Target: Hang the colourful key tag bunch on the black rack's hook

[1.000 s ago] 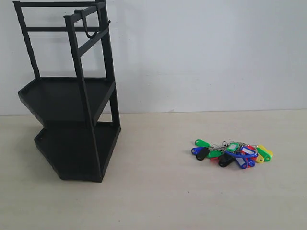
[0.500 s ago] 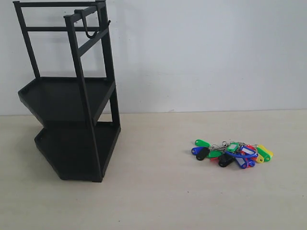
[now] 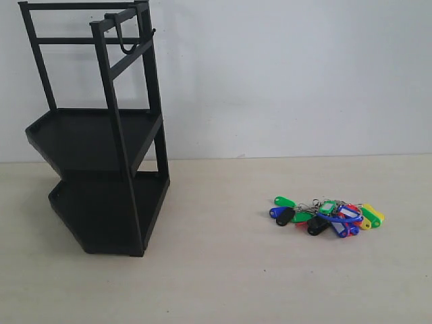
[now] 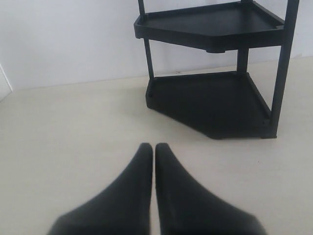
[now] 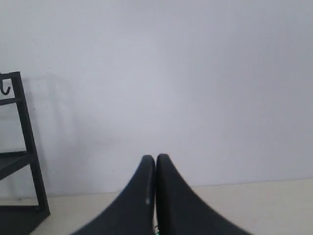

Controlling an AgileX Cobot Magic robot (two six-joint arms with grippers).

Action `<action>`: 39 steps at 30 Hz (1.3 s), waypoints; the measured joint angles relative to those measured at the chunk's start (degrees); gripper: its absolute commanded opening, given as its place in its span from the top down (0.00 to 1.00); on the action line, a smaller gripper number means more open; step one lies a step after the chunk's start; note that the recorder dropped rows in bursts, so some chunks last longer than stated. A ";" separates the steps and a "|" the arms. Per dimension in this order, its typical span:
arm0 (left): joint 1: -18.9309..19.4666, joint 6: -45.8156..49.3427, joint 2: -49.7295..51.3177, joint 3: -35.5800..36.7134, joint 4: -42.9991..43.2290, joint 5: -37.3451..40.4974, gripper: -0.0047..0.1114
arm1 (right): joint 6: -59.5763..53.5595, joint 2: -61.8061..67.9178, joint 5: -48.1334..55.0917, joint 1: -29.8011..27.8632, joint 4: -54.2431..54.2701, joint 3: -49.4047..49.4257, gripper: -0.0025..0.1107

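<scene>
The colourful key tag bunch lies flat on the pale table at the right, well apart from the black rack standing at the left. A small hook hangs from the rack's top bar. Neither gripper shows in the exterior view. In the left wrist view my left gripper is shut with nothing in it, facing the rack across bare table. My right gripper is also shut and empty, pointing at the white wall, with the rack's edge and a hook off to one side.
A white wall runs behind the table. Pale tabletop stretches between the rack and the tag bunch.
</scene>
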 measured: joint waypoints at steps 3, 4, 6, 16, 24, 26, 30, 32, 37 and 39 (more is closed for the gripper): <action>0.00 0.00 0.00 0.00 0.00 0.00 0.92 | 0.24 2.98 6.54 0.00 0.00 -5.61 0.98; 0.00 0.00 0.00 0.00 0.00 0.00 0.92 | 0.24 5.10 9.34 0.00 0.00 -7.81 0.98; 0.00 0.00 0.00 0.00 0.00 0.00 0.92 | 0.24 10.24 14.86 0.00 0.00 -11.60 0.98; 0.00 0.00 0.00 0.00 0.00 0.00 0.92 | 0.37 29.36 22.04 0.00 0.22 -19.01 0.98; 0.00 0.00 0.00 0.00 0.00 0.00 0.92 | 3.52 30.53 18.77 0.00 2.94 -19.01 0.98; 0.00 0.00 0.00 0.00 0.00 0.00 0.92 | 3.09 31.69 18.40 0.00 3.76 -19.15 0.98; 0.00 0.00 0.00 0.00 0.00 0.00 0.92 | 0.51 36.83 20.43 0.00 4.26 -20.54 0.98; 0.00 0.00 0.00 0.00 0.00 0.00 0.92 | -1.72 40.63 23.64 0.00 4.39 -22.82 0.98; 0.00 0.00 0.00 0.00 0.00 0.00 0.92 | -14.97 53.07 34.58 0.00 4.50 -33.39 0.98; 0.00 0.00 0.00 0.00 0.00 0.00 0.92 | -20.18 58.19 37.00 0.00 4.50 -37.70 0.98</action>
